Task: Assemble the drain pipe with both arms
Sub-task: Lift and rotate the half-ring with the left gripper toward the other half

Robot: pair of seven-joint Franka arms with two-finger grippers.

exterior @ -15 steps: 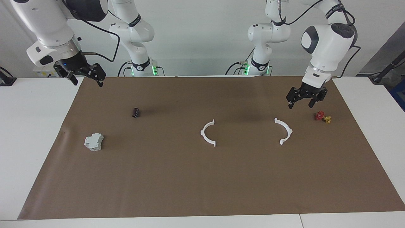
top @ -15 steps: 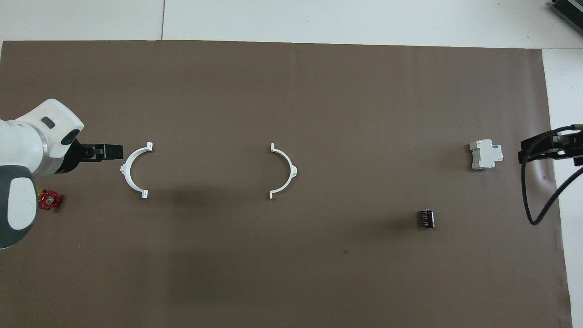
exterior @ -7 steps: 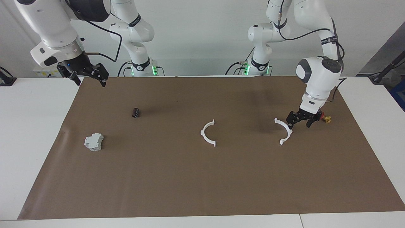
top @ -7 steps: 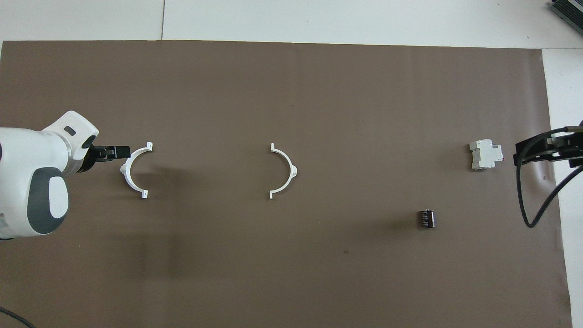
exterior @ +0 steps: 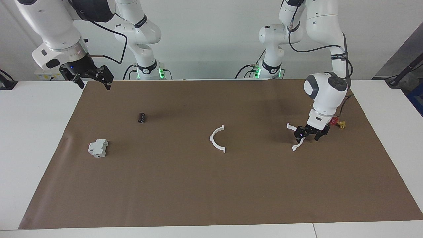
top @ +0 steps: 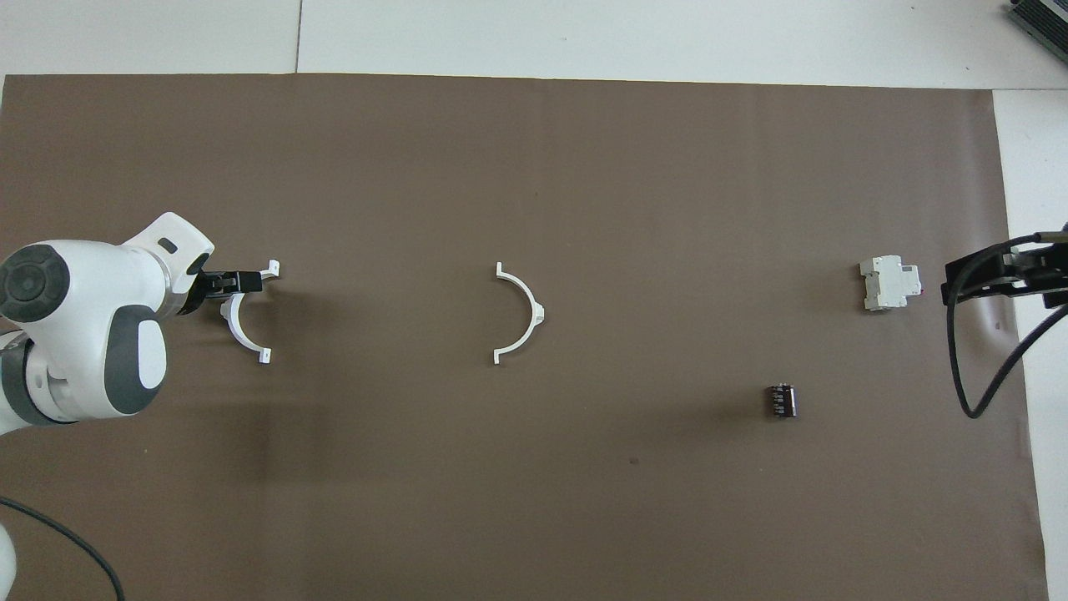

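Left gripper (exterior: 310, 135), black two-finger, is down at mat level on the thin white plastic half-ring (exterior: 297, 138) at the left arm's end of the table. Fingers spread wide and straddle the arc near its middle, one fingertip (exterior: 301, 136) inside the curve, the other outside; no squeeze visible, half-ring flat on the brown paper mat (exterior: 211, 185). In the overhead view the gripper (top: 229, 284) covers the arc's part farther from the robots, about 11 o'clock on that half-ring (top: 247, 338), while its end tabs stick out clear at 1 and 5 o'clock. Curve opens toward the table's middle.

Second white plastic half-ring (exterior: 216, 140) lies flat mid-mat, well apart from the first, at 9 o'clock from the left gripper in the facing view, opening toward the first.

Small red-and-yellow valve-like part (exterior: 337, 123) sits just beside the left wrist, at 2 o'clock of the gripper in the facing view.

Right gripper (exterior: 92, 79) hangs raised over the mat edge at the right arm's end, fingers apart, empty; arm waits. Small black cylinder (exterior: 141, 117) lies at 5 o'clock from it, grey-white blocky box (exterior: 98, 148) at 6 o'clock, both on the mat, untouched.
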